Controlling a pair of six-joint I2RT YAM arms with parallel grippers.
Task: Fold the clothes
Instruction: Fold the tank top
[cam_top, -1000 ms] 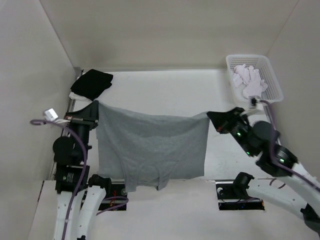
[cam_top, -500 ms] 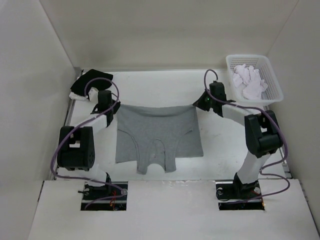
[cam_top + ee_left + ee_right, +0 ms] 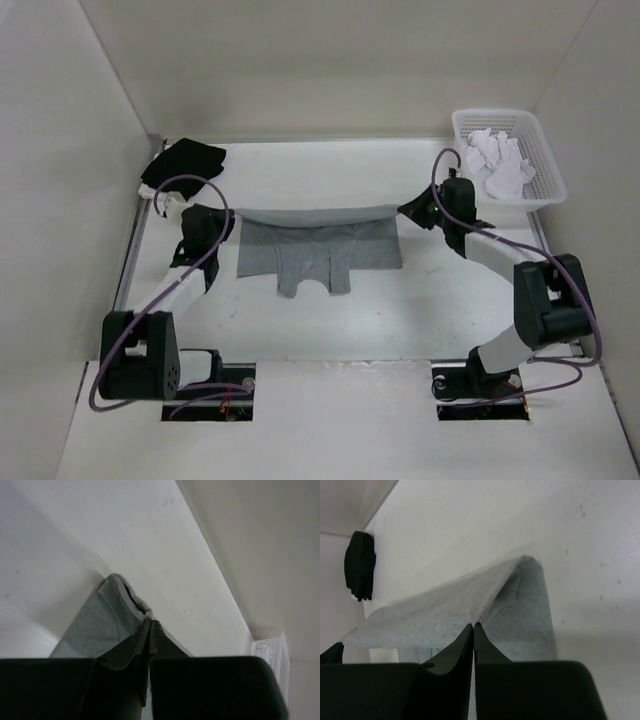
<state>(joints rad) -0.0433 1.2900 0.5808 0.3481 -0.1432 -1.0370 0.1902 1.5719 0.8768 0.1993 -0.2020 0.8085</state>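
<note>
**Desk:** Where is the shirt, and what do you have hold of?

**Me:** I have the grey tank top point(image 3: 318, 250) at mid-table, strung between the two arms. The left gripper point(image 3: 222, 216) is clamped tight on the left corner of the far edge. In my left wrist view the fingers meet with only a fold of grey knit between them. The right gripper point(image 3: 412, 210) is pinched down just as closely on the right corner, and the right wrist view shows cloth running straight out of its tips. The held edge is lifted and taut. The rest drapes toward me, and the strap end lies on the table point(image 3: 320, 170).

**Desk:** So which step is that?

**Me:** I'd call it a fold, laying the held edge over the rest of the shirt. It already looks partly folded. Next I need to bring both hands down together and keep the edge stretched so it lands without a ridge. Only then should I let go. If one side drops early, I expect the cloth to bunch.

**Desk:** What has changed over the last second?

**Me:** A second ago the shirt hung high as a broad sheet, with both arms drawn back near their bases. Now both arms reach out toward the far side, the held edge sits much lower, and more of the fabric rests on the table. The black garment point(image 3: 183, 165) at far left hasn't moved. Neither has the basket point(image 3: 495, 113) of white cloth pieces point(image 3: 497, 160) at far right.
</note>
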